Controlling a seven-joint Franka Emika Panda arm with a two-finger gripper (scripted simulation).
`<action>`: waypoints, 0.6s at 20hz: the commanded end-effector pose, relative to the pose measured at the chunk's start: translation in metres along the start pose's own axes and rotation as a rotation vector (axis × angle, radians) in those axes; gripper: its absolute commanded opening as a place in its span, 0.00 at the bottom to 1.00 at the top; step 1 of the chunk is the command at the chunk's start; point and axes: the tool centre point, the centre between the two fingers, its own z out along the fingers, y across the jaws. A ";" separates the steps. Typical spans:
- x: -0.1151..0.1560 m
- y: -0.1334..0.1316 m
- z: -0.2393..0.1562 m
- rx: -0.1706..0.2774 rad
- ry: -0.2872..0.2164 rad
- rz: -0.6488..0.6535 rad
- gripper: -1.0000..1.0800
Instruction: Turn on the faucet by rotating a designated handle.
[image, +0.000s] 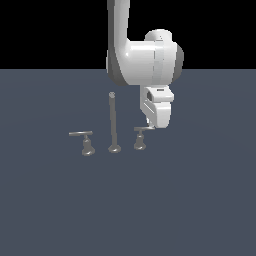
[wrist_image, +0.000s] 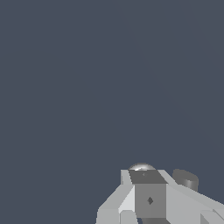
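The faucet is a small grey metal set on the dark floor in the exterior view. Its tall thin spout column (image: 113, 122) stands in the middle. A lever with a long crossbar (image: 82, 141) is on the exterior view's left. The handle (image: 140, 137), with the shorter crossbar, is on the exterior view's right. My gripper (image: 149, 126) hangs at the right end of that short crossbar, touching or nearly touching it. In the wrist view the gripper (wrist_image: 146, 177) shows no gap between its fingers and holds nothing. A shiny rounded metal part (wrist_image: 141, 166) peeks out just beyond the fingertips.
The white arm (image: 142, 60) comes down from above, behind the faucet set. A dark grey cylinder end (wrist_image: 186, 179) shows beside the fingers in the wrist view. The floor (image: 190, 200) is flat and dark blue-grey.
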 end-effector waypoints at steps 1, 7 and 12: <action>0.000 0.006 0.000 -0.003 -0.001 0.001 0.00; -0.001 0.026 0.000 -0.006 0.000 0.004 0.00; -0.002 0.044 -0.001 -0.008 0.000 0.006 0.00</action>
